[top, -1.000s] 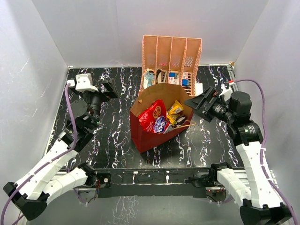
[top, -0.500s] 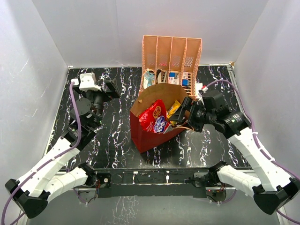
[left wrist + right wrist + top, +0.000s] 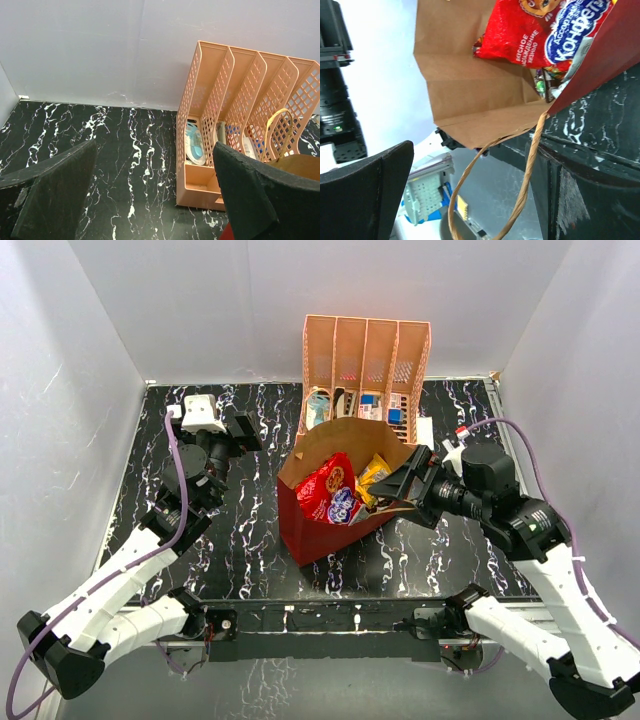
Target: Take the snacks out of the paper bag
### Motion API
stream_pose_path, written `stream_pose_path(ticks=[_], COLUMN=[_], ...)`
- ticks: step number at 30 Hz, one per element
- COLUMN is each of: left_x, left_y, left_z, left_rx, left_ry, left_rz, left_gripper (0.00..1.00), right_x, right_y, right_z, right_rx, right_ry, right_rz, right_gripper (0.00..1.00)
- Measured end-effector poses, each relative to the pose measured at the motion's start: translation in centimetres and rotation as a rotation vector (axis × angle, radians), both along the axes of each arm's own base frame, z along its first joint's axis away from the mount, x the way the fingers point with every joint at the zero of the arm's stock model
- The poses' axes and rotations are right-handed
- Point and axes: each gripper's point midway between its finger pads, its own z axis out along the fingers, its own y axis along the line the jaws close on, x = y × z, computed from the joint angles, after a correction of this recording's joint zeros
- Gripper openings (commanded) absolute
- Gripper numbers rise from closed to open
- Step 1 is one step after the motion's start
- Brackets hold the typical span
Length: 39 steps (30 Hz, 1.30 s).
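Nearly at the bag's mouth, with the right arm the closer one

On the left, the left gripper hovered over the black, white-veined tabletop. Its jaws were spread wide with nothing between them, and it was well apart from the bag.

At centre stood the tall paper bag, red outside and brown kraft inside, its mouth gaping upward and toward the right arm. All the snacks sat inside it. The large red cookie bag with a blue logo lay with its long axis running down into the bag. A small yellow packet sat just beside it on the right.

Behind the bag stood the peach-coloured slotted plastic rack; whether the two touched, I could not tell.

On the right, the right gripper sat at the bag's rim, jaws wide and gripping nothing. The snacks lay just ahead of them. In the wrist view the thin twine handle looped across the gap between the fingers, which I judged to be the main snag risk.
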Motion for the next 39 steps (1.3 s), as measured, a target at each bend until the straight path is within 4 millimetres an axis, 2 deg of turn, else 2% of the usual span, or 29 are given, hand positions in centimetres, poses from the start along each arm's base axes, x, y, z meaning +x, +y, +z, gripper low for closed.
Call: stream_pose_path(ticks=[2,8,11,14,20,30,39], left_x=[0.0,0.0,0.0,0.0,-0.1,-0.3,-0.3], left_y=[0.0,0.0,0.0,0.0,0.1,0.1,0.1], left_z=[0.0,0.0,0.0,0.0,0.1,0.3,0.3], left_rx=[0.000,0.000,0.000,-0.001,-0.005,-0.012,-0.015], left_ry=[0.000,0.000,0.000,-0.001,-0.004,-0.008,-0.008], left_rz=[0.000,0.000,0.000,0.000,0.000,-0.001,-0.002], left_gripper=[0.98,0.98,0.99,0.98,0.98,0.98,0.99], right_x=[-0.3,-0.3,-0.2,0.0,0.5,1.8,2.2], right_y=[0.1,0.1,-0.5,-1.2,-2.2,-2.0,-1.7], right_z=[0.5,1.6,1.8,1.5,1.7,3.8,4.0], right_rx=[0.038,0.130,0.172,0.208,0.284,0.393,0.444], right_ry=[-0.002,-0.018,-0.036,-0.049,-0.074,-0.106,-0.072], right_rz=[-0.007,-0.061,-0.116,-0.184,-0.278,-0.327,-0.342], right_gripper=[0.96,0.77,0.63,0.56,0.50,0.44,0.42])
